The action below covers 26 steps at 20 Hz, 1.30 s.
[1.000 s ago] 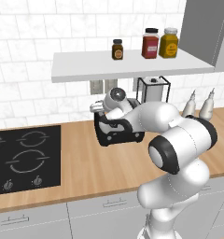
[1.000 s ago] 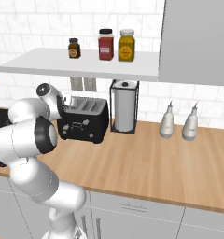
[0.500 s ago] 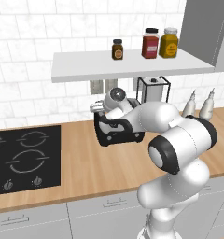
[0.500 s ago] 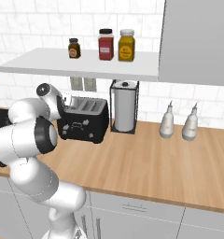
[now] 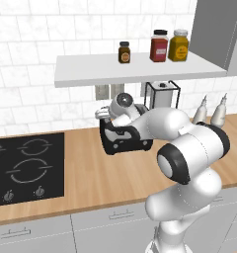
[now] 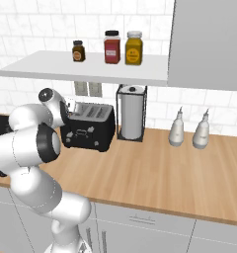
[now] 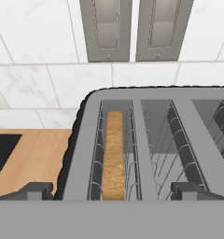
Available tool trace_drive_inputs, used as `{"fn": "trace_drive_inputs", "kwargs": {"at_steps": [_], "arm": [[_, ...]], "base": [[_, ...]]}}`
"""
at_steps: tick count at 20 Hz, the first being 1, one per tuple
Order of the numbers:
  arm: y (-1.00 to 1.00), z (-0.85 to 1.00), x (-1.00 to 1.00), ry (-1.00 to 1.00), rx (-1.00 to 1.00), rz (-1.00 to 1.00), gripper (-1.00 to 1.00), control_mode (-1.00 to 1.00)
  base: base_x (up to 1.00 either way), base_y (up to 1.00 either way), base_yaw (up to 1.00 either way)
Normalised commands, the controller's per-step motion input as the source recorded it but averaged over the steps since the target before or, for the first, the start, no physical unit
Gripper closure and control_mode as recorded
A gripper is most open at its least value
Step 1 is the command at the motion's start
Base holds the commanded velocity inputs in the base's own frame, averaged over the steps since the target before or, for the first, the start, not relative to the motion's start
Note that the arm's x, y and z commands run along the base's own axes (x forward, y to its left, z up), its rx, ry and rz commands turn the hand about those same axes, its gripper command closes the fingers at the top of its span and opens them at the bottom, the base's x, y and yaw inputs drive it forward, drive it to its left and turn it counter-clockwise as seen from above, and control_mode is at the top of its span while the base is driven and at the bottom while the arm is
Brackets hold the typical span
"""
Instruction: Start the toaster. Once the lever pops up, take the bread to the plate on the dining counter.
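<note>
The black boxy four-slot toaster [image 6: 88, 127] with silver-rimmed top slots stands at the back of the light-wood wall counter [image 6: 160, 168], close under the white tiled wall and below the white wall shelf [image 6: 86, 69]; the thin tan slice of bread [image 7: 114, 154] with a darker crust sits upright and low in the leftmost slot in the hand view, its top edge below the silver rim, while the slots beside it show bare wire racks; the two-finger gripper [image 7: 111, 190] hangs over the toaster's near edge with its dark fingertips [image 7: 32, 190] spread wide, one outside the toaster's left edge and the other over the middle slots, gripping nothing; in the left base view the white arm's wrist covers the toaster's top; just to the toaster's right stands a black wire paper-towel holder [image 6: 131, 113] with a white roll, leaving a narrow gap; to its left the counter runs bare to the black cooktop [image 5: 21, 168]; in front lies broad open wood up to the counter's front edge; two pale bottles [image 6: 188, 129] stand well apart to the right.
</note>
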Motion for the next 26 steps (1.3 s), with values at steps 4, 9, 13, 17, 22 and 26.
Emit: {"fn": "trace_drive_inputs", "kwargs": {"at_steps": [4,9,13,17,22,26], "arm": [[0.00,0.00,0.00,0.00,0.00,0.00,-1.00,-1.00],[0.00,0.00,0.00,0.00,0.00,0.00,-1.00,-1.00],[0.00,0.00,0.00,0.00,0.00,0.00,-1.00,-1.00],[0.00,0.00,0.00,0.00,0.00,0.00,-1.00,-1.00],[0.00,0.00,0.00,0.00,0.00,0.00,-1.00,-1.00],[0.00,0.00,0.00,0.00,0.00,0.00,-1.00,-1.00]], "base": [[0.00,0.00,0.00],[0.00,0.00,0.00],[0.00,0.00,0.00],[0.00,0.00,0.00],[0.00,0.00,0.00],[0.00,0.00,0.00]]}}
